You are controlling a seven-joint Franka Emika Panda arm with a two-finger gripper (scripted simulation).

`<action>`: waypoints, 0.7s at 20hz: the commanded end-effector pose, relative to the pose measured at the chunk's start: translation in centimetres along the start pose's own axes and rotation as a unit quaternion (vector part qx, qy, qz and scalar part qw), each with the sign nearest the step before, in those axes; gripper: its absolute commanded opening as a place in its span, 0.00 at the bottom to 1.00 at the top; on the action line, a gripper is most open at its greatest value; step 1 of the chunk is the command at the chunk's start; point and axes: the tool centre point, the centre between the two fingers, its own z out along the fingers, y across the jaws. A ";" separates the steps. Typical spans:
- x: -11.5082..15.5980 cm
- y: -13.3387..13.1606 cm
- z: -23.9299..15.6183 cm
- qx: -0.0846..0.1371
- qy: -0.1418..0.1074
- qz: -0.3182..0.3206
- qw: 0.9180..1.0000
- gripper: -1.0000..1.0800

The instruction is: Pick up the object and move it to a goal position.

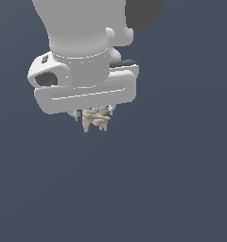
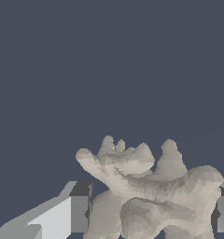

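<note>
The object [image 1: 96,119] is a small beige-tan lumpy thing with several stubby prongs. In the exterior view it hangs just under the white gripper [image 1: 94,113], whose body hides most of the fingers. In the wrist view the object [image 2: 151,191] fills the space between the two fingers [image 2: 74,214], which press against its sides. The gripper [image 2: 151,212] is shut on the object. No surface shows beneath the object in either view.
Only a plain dark blue-grey background shows around the arm in both views. The white arm link and a dark joint cover [image 1: 143,12] fill the upper part of the exterior view.
</note>
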 end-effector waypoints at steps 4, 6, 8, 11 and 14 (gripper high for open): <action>0.6 0.8 -1.6 0.000 0.000 0.000 1.000 0.00; 0.7 1.0 -2.0 0.000 0.000 0.000 1.000 0.00; 0.9 1.1 -2.3 0.000 0.000 0.000 1.000 0.00; 1.0 1.3 -2.6 0.000 0.000 0.000 1.000 0.00; 1.1 1.4 -2.7 0.000 0.000 0.000 1.000 0.00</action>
